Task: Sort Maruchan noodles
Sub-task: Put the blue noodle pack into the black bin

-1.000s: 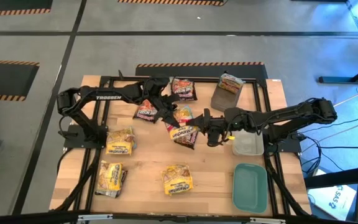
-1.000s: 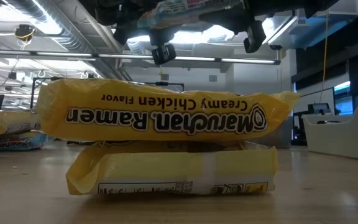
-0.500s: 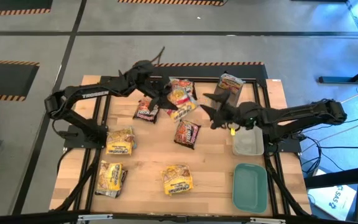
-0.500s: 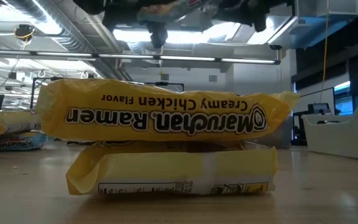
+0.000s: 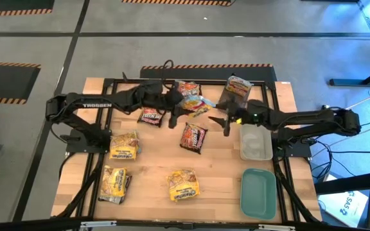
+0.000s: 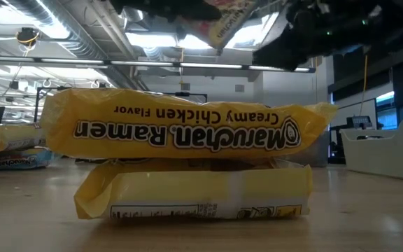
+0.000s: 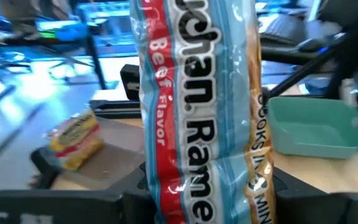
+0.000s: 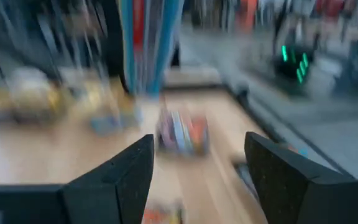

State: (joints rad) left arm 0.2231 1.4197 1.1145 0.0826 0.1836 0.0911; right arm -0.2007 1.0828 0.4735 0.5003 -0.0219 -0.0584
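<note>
Your left claw [image 5: 175, 110] is clamped on a Beef Flavor packet [image 5: 194, 104], holding it up off the desk near the far edge, probably to hand it over to your right claw. Your right claw [image 5: 227, 122] hangs empty just beside it, fingers spread wide. Yellow Creamy Chicken packets [image 5: 183, 185] sit spread along the left side and at the near middle, the dark packet [image 5: 193, 137] mid-desk.
</note>
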